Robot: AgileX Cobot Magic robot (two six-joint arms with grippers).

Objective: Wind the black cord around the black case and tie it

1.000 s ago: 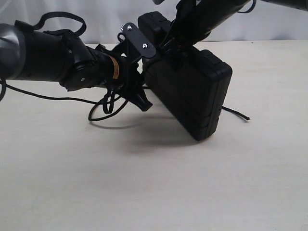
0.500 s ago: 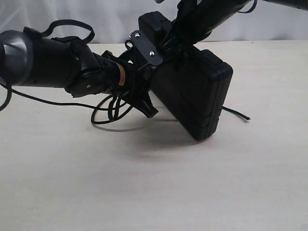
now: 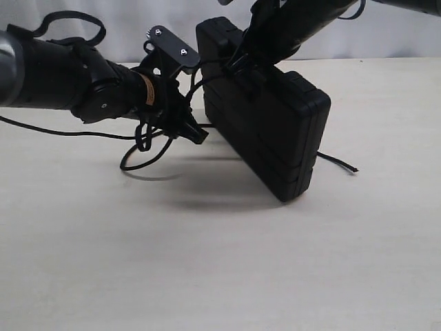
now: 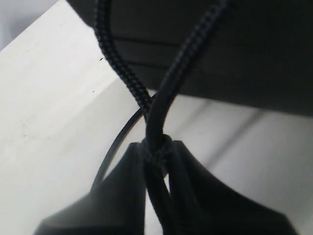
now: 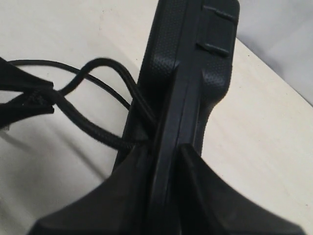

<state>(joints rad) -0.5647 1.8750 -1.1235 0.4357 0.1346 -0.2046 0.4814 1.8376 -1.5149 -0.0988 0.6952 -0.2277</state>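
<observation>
The black case (image 3: 275, 131) stands tilted on one corner on the table, its upper edge clamped by my right gripper (image 3: 238, 65), which comes in from above. In the right wrist view the gripper (image 5: 164, 154) is shut on the case's rim (image 5: 195, 58). My left gripper (image 3: 195, 132) is just left of the case, shut on the black cord (image 3: 141, 160). The left wrist view shows its jaws (image 4: 157, 152) pinching the cord (image 4: 122, 63) below the case (image 4: 230, 49). Cord strands run from the pinch up to the case's top edge. A loop hangs under the left gripper, and the cord's tail (image 3: 341, 164) lies right of the case.
The beige table (image 3: 207, 262) stretches out in front of the case. A thin black cable (image 3: 55, 131) trails left beneath the left arm. A white wall stands behind the table's far edge.
My left gripper has pulled back leftward from the case with the cord in it, and the hanging loop shifted left with it. The case and right gripper have barely moved.
</observation>
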